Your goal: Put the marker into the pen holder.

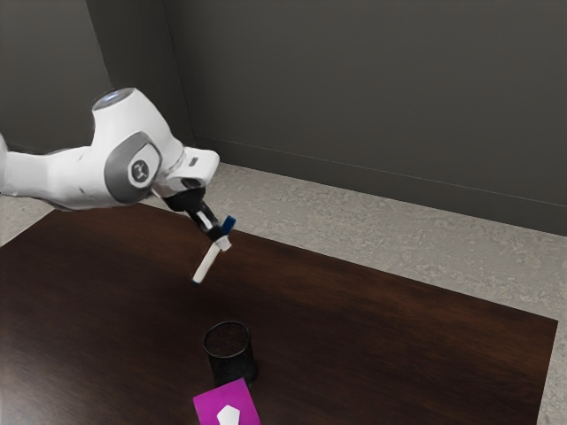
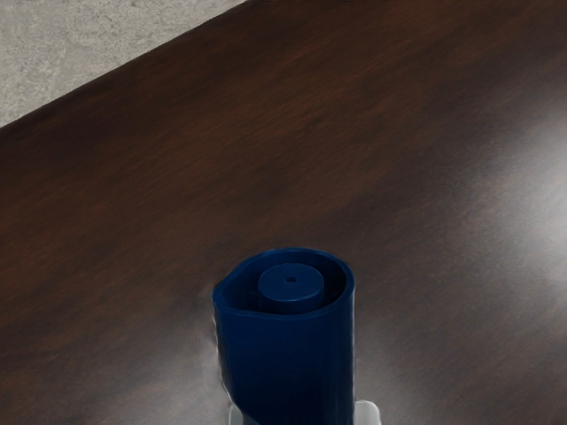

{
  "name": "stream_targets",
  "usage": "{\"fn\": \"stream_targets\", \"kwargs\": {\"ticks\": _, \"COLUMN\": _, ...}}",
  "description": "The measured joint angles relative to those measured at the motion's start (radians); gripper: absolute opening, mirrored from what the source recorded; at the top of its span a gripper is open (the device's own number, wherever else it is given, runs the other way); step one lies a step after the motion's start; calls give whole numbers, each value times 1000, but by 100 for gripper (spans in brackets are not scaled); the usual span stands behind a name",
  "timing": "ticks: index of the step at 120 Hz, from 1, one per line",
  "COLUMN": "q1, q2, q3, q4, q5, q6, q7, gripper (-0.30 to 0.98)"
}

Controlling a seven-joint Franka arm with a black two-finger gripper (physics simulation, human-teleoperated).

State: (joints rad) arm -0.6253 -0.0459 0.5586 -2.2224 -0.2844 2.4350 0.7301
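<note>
Gripper (image 1: 221,241) sits left of centre in the exterior view, fingers clamped on the white-and-blue marker (image 1: 208,263). Marker's in the air, tilted: blue end up, white end low and toward the exterior view's left. Black pen holder (image 1: 233,367) stands upright on the dark wood table (image 1: 381,328), lower middle of frame, mouth up, well apart from the marker. Magenta item with a white pentagon (image 1: 209,406) is right by it at the bottom edge.

Main risk, my read: tilt. If I lower at this angle, the white tip could catch the rim and tip the holder or twist the marker in my grip. I'd straighten it over the mouth first. Coming in low could also knock the holder or the magenta item.

Wrist view: blue end (image 2: 288,367) at lower centre, hollow, pale pads (image 2: 367,413) either side. Grip's near that end; a bump down at the tip would have leverage. Slip possible.
</note>
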Motion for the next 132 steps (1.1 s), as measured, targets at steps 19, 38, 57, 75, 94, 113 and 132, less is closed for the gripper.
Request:
{"fn": "stream_targets", "kwargs": {"ticks": 19, "q1": -53, "q2": 3, "q3": -5, "q4": -41, "q5": -11, "q6": 84, "q7": -25, "gripper": -10}}
{"fn": "stream_targets", "kwargs": {"ticks": 38, "q1": -43, "q2": 44, "q3": 10, "q4": -43, "q5": -59, "q6": 156, "q7": -44, "gripper": -10}}
{"fn": "stream_targets", "kwargs": {"ticks": 57, "q1": -26, "q2": 2, "q3": -12, "q4": -80, "q5": -85, "q6": 186, "q7": -56, "gripper": -8}}
{"fn": "stream_targets", "kwargs": {"ticks": 75, "q1": -152, "q2": 2, "q3": -10, "q4": -93, "q5": -95, "q6": 199, "q7": -64, "gripper": -8}}
{"fn": "stream_targets", "kwargs": {"ticks": 94, "q1": -189, "q2": -53, "q3": -6, "q4": -150, "q5": -94, "q6": 204, "q7": -69, "gripper": -8}}
{"fn": "stream_targets", "kwargs": {"ticks": 113, "q1": -100, "q2": -109, "q3": -4, "q4": -217, "q5": -79, "q6": 204, "q7": -71, "gripper": -8}}
{"fn": "stream_targets", "kwargs": {"ticks": 132, "q1": -103, "q2": -130, "q3": -14, "q4": -241, "q5": -74, "q6": 205, "q7": -73, "gripper": -7}}
